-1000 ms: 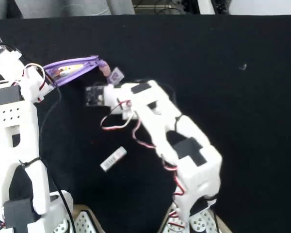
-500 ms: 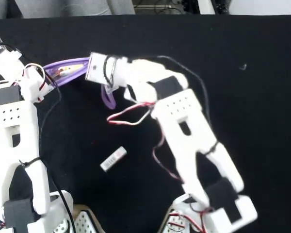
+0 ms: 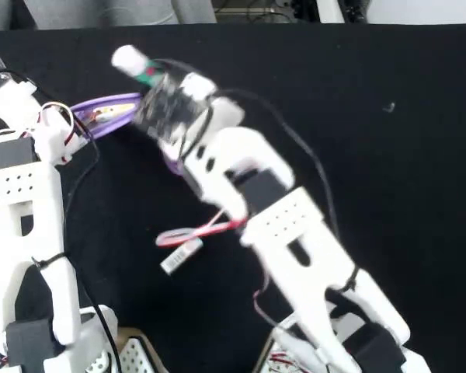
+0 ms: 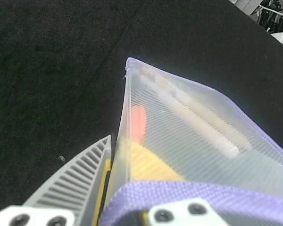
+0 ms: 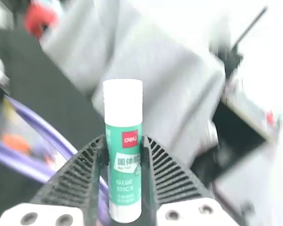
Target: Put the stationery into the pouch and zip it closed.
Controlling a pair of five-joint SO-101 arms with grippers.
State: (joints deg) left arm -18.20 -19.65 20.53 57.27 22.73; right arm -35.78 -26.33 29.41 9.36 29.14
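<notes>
Two grips: right claw [image 5: 124, 142] clamps glue stick [image 3: 131, 61] near pouch [image 3: 109, 109] rim; left claw [image 4: 111, 162] pinches pouch.

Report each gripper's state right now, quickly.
Left gripper: closed, holding the pouch.
Right gripper: closed, holding the glue stick.

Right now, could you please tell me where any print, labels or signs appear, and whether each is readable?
Glue stick: a logo patch and large lettering on its green label, both readable; the fine line between them is too small to read.
Small white item on the table: dark marks, too small to read.
Pouch: no print seen.
</notes>
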